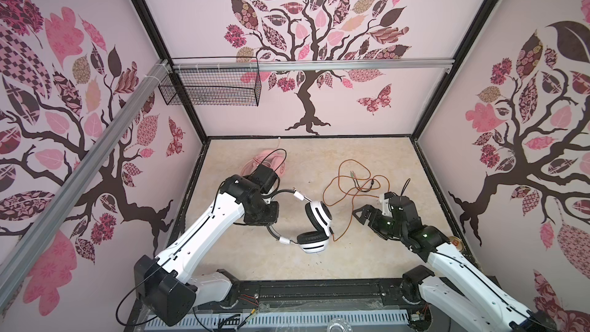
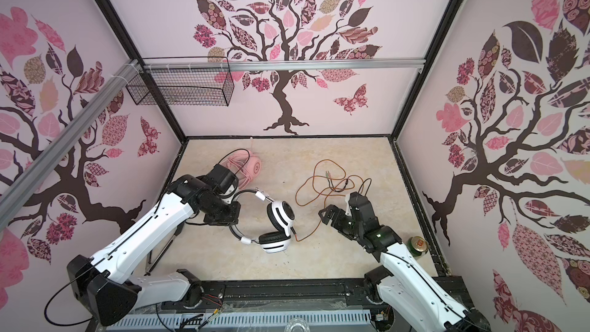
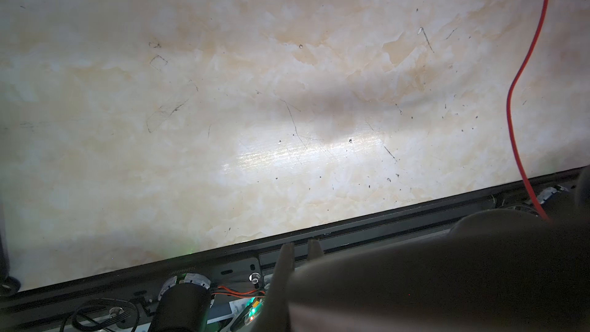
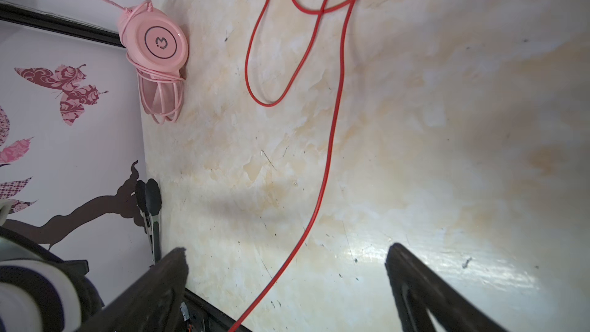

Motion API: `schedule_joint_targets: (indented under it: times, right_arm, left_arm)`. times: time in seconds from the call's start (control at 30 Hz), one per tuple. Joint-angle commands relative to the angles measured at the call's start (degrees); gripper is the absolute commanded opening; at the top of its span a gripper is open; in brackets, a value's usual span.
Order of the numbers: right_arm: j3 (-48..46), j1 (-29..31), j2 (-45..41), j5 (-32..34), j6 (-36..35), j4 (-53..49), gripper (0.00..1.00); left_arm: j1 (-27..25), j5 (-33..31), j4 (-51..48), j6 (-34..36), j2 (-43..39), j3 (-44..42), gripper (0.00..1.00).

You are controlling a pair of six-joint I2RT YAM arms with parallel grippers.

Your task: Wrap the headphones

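Early in wrapping white-and-black headphones [image 1: 317,215]: gripping them with left tool [image 1: 266,215] clamped shut, straddling orange cable [image 4: 329,154] with right tool [image 4: 285,250] spread wide. Next: pinch cable, loop it round.

We catch one mark: the pink headphones [image 4: 153,52] carry a logo [image 4: 161,41] on the round earcup, a dark ring around a curled, letter-like shape. Small print on the black bracket [image 3: 242,266] is too blurred to read, and so is the red label on the can [image 2: 418,244].
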Motion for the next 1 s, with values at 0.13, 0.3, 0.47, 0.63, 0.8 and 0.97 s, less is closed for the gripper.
schedule_joint_targets:
  times: [0.13, 0.3, 0.47, 0.63, 0.8, 0.97]
  right_arm:
    - [1.68, -0.25, 7.41, 1.23, -9.57, 11.81, 1.00]
    - [5.07, -0.34, 14.35, -0.52, -16.18, 13.47, 1.00]
    - [5.54, -0.32, 16.62, -0.79, -17.99, 13.37, 1.00]
    - [4.17, -0.38, 15.70, 2.26, -16.78, 12.97, 0.99]
    - [2.93, -0.34, 16.71, -2.85, -17.72, 16.50, 0.98]
    - [0.48, -0.33, 13.15, -6.52, -21.29, 17.12, 0.89]
  left_arm:
    - [0.03, -2.48, -0.23, -0.48, 2.19, 6.01, 0.00]
    - [0.01, -7.71, -1.26, -2.23, 3.01, 8.07, 0.00]
    - [-0.03, -10.15, -0.92, -3.80, 3.15, 9.16, 0.00]
    - [0.00, -11.31, -0.74, -6.52, 4.15, 9.84, 0.00]
    - [0.00, -8.82, 1.37, -9.15, 4.47, 8.23, 0.00]
    - [-0.03, -8.09, 2.23, -10.52, 3.18, 9.11, 0.00]
